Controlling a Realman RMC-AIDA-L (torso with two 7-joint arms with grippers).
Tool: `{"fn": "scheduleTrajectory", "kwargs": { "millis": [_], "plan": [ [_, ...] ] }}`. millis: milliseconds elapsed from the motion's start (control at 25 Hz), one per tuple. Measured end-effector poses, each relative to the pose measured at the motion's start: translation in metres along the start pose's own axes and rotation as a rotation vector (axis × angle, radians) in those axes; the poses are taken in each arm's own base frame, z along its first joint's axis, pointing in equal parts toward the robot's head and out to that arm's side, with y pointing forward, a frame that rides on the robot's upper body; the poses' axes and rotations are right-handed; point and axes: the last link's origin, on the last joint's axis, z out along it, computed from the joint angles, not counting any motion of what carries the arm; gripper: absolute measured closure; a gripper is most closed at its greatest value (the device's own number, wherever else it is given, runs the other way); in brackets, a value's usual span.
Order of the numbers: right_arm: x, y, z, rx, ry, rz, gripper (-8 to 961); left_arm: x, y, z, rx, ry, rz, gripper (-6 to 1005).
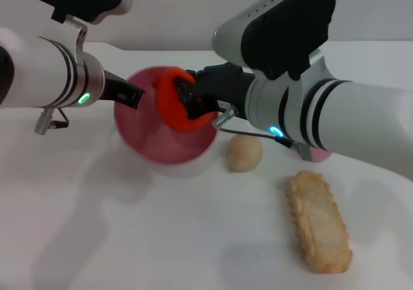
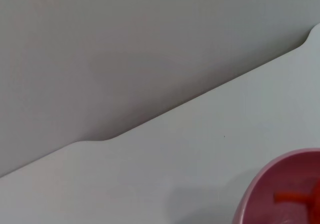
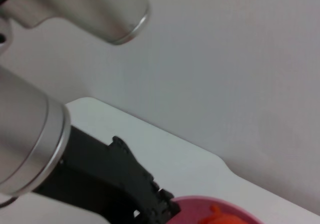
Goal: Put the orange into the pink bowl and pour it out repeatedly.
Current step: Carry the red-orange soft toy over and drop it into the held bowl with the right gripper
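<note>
The pink bowl (image 1: 161,157) is held up above the white table left of centre. My right gripper (image 1: 193,101) is opening to let go of the red-orange orange (image 1: 169,99) over the bowl's opening, at rim height. My left gripper (image 1: 135,97) grips the bowl's left rim. The bowl's rim (image 2: 260,189) and a strip of the orange (image 2: 290,196) show in the left wrist view. The right wrist view shows the left gripper's black finger (image 3: 145,194) on the bowl's rim (image 3: 190,205), with the top of the orange (image 3: 222,216) beyond it.
A small beige ball (image 1: 244,153) lies just right of the bowl. A long tan bread piece (image 1: 319,220) lies at the front right. A bit of a pink fruit (image 1: 321,153) shows under my right forearm. The table's back edge runs behind the bowl.
</note>
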Motion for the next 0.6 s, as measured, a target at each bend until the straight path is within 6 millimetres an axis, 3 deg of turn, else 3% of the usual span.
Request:
{"fn": "scheduleTrajectory", "kwargs": {
  "millis": [280,480,600],
  "plan": [
    [0.003,0.001,0.0,0.008,-0.02,-0.025,778,0.001,0.0,-0.001,0.0,0.004,0.003,958],
    [0.006,-0.004,-0.001,0.036,-0.049,-0.048,587,0.001,0.002,-0.001,-0.002,0.007,0.009,958],
    [0.01,-0.015,-0.01,0.124,-0.161,-0.147,455,0.002,0.003,-0.001,0.001,0.013,0.025,958]
  ]
}}
